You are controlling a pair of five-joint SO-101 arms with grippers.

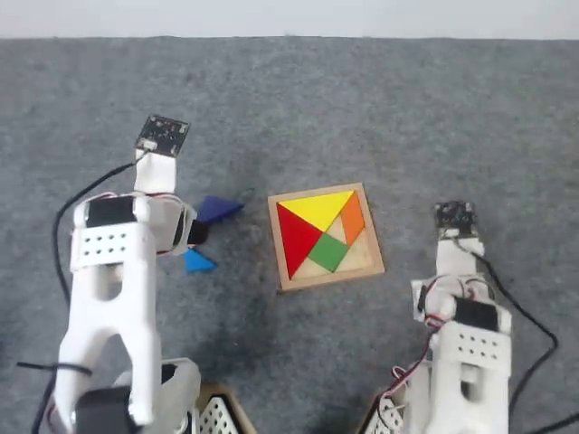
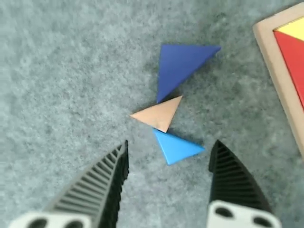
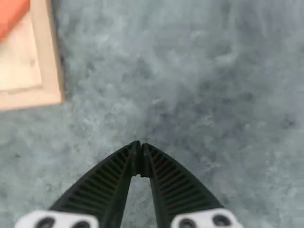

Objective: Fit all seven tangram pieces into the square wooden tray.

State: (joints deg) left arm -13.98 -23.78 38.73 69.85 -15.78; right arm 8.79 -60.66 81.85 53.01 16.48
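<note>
Three pieces lie loose on the grey carpeted tabletop [image 1: 362, 108] at my left, and four sit in the tray, which makes seven. My left hand [image 2: 171, 145] hangs over the loose ones with its fingers wide apart, holding nothing. The small light blue triangle [image 2: 175, 147] lies on the carpet between the two fingertips; I cannot tell whether either finger touches it. One of its corners meets a small tan wooden triangle [image 2: 160, 114], and that one's long edge meets the tip of a larger dark blue triangle [image 2: 178, 64], so the three run in a chain. Seen from above, my left arm [image 1: 109, 271] covers the middle of that chain, and only the two blue pieces poke out beside it.

To their right, apart from them, is the square wooden tray [image 1: 335, 278], turned slightly askew. It holds one red triangle [image 1: 297, 237] along its left side, one yellow triangle [image 1: 318, 209] along its far side, one green square [image 1: 327, 251] near the middle, and one orange parallelogram [image 1: 353, 220] by its right side. Bare wood shows on either side of the green square, most of it toward the near right corner. Both wrist views cut the tray off at a corner.

Furthest right, my right hand [image 3: 137, 145] hangs over bare carpet just beside the tray, fingers pressed together with nothing between them.
</note>
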